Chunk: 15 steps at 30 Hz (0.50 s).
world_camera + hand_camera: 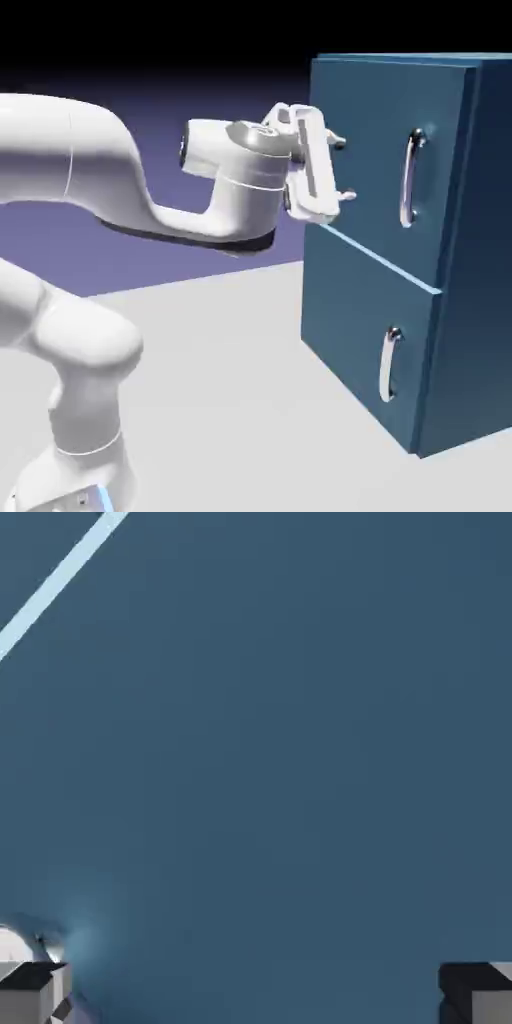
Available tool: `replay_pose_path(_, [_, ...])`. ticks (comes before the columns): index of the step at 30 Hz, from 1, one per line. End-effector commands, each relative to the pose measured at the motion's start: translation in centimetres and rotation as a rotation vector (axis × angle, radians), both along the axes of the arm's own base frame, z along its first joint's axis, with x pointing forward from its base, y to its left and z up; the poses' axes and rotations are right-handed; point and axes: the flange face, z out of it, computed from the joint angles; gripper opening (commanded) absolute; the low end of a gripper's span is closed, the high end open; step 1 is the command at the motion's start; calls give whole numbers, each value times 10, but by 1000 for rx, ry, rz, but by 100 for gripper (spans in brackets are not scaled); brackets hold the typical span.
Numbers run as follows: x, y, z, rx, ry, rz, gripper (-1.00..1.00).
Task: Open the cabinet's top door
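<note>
Exterior view shows us our tool wide open, holding nothing, before the top door of the cabinet; the door's silver handle stands apart, toward the exterior view's right.

The light grey floor or tabletop spreads across the lower part of the exterior view; which of the two it is, I cannot tell. Its surface is smooth and plain, palest across the middle. Its far edge runs as a straight line, rising gently toward the exterior view's right. Beyond that edge stands a plain blue-violet backdrop, most strongly coloured low down, just above the edge. Higher up it darkens gradually through deep navy, and along the top of the picture it is black. Light falls brightly on the grey surface, while the upper background lies in darkness.
</note>
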Motion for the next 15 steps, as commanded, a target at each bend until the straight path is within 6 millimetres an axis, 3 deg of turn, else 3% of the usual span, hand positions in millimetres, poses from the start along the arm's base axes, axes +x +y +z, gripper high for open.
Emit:
replay_pose_path(1, [1, -4, -1, -45, -13, 8, 0])
replay_pose_path(15, [22, -65, -26, -681, -182, 80, 0])
